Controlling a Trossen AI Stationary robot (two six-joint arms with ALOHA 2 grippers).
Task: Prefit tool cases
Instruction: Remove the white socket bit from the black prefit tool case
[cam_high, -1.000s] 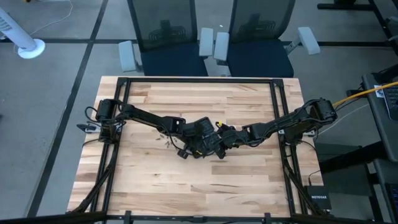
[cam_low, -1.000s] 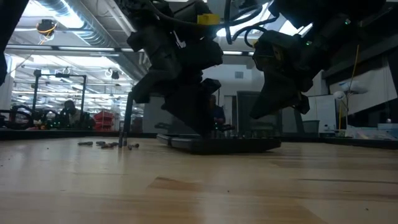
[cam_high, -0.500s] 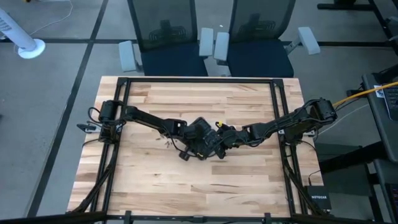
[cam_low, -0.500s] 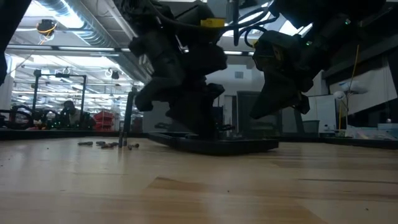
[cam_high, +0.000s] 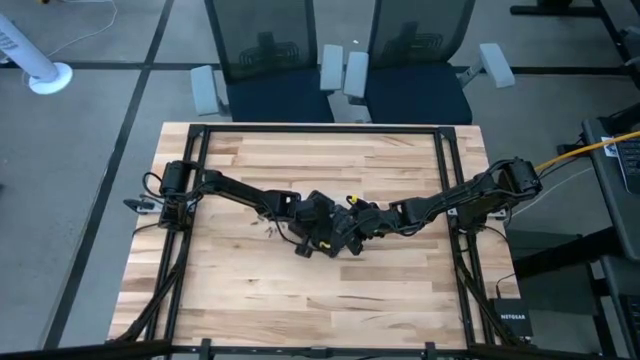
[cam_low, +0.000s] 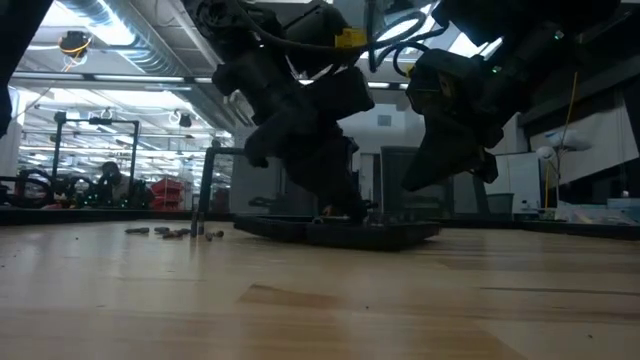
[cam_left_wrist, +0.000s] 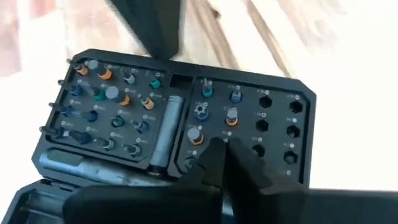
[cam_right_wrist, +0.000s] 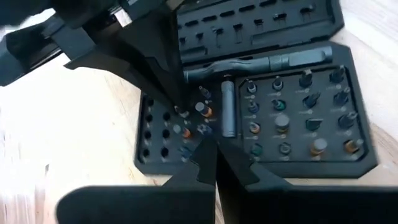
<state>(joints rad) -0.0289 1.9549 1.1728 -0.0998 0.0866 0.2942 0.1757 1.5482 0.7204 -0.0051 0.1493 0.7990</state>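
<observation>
Black tool case (cam_left_wrist: 180, 124) open | both jaws closed over it | contact unclear

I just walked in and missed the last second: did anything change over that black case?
The left gripper moved slightly over the open tool case, and its fingers closed; whether they hold a bit is unclear. The right gripper stayed shut above the case, which shifted slightly to the left.

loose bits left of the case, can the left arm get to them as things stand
Probably yes. The loose bits lie in the open on the table, on the left arm's own side of the tool case, with nothing lying over them. The left tool is shut over the case's slots and would have to lift away first.
</observation>
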